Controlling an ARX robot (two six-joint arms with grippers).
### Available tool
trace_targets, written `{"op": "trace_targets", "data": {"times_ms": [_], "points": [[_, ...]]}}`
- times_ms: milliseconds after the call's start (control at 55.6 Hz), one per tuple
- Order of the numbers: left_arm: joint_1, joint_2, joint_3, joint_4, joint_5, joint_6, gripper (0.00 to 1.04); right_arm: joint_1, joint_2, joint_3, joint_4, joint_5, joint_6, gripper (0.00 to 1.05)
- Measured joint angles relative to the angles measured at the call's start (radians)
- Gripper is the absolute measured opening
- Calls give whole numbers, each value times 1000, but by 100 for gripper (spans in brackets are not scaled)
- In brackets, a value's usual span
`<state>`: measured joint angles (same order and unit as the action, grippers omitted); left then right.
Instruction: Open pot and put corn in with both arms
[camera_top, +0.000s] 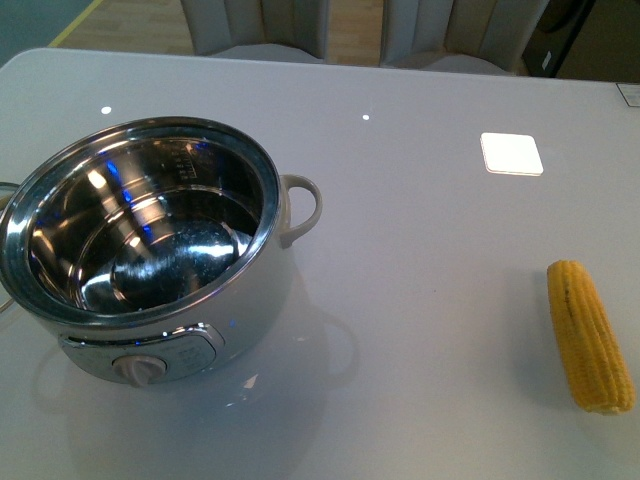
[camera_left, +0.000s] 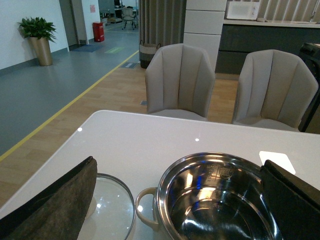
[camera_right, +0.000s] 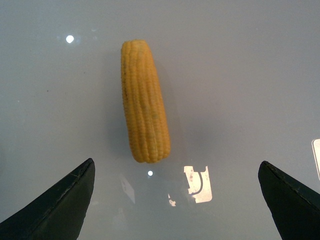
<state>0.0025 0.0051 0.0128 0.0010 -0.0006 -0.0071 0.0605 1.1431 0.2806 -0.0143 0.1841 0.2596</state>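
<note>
I can read no text anywhere; the marks (camera_left: 220, 172) stamped inside the pot (camera_left: 200, 215) are too blurred.

My chest camera looks down at the table (camera_top: 420, 300), pot (camera_top: 150, 230) at nine o'clock, corn (camera_top: 588, 335) at four. My left wrist camera shares the pot, facing the chairs (camera_left: 182, 80); my right looks straight down on the corn, close.

Left gripper (camera_left: 178, 161): two broad, wedge-shaped fingers (camera_left: 55, 200), matte charcoal with a faint brownish, felt-like grain on one and a flatter black on the other, narrowing to blunt points. Right gripper (camera_right: 176, 164): matching dark fingertips (camera_right: 57, 205), near-black and smooth, edged along the inner side with a thin paler line.
</note>
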Motion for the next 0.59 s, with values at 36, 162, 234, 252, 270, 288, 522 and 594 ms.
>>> {"op": "trace_targets", "data": {"times_ms": [36, 162, 234, 252, 270, 288, 522, 594], "points": [[0, 0, 0, 0, 0, 0, 98, 4, 58, 12, 35, -7, -12, 96], [0, 0, 0, 0, 0, 0, 98, 5, 315, 81, 193, -12, -90, 96], [0, 0, 0, 0, 0, 0, 98, 8, 453, 127, 258, -28, -121, 96], [0, 0, 0, 0, 0, 0, 98, 11, 495, 140, 277, -39, -123, 96], [0, 0, 0, 0, 0, 0, 98, 13, 521, 150, 284, -47, -122, 96], [0, 0, 0, 0, 0, 0, 98, 17, 548, 159, 291, -51, -122, 96], [0, 0, 0, 0, 0, 0, 98, 53, 802, 228, 377, -20, -148, 96], [0, 0, 0, 0, 0, 0, 98, 47, 835, 256, 383, -26, -153, 96]]}}
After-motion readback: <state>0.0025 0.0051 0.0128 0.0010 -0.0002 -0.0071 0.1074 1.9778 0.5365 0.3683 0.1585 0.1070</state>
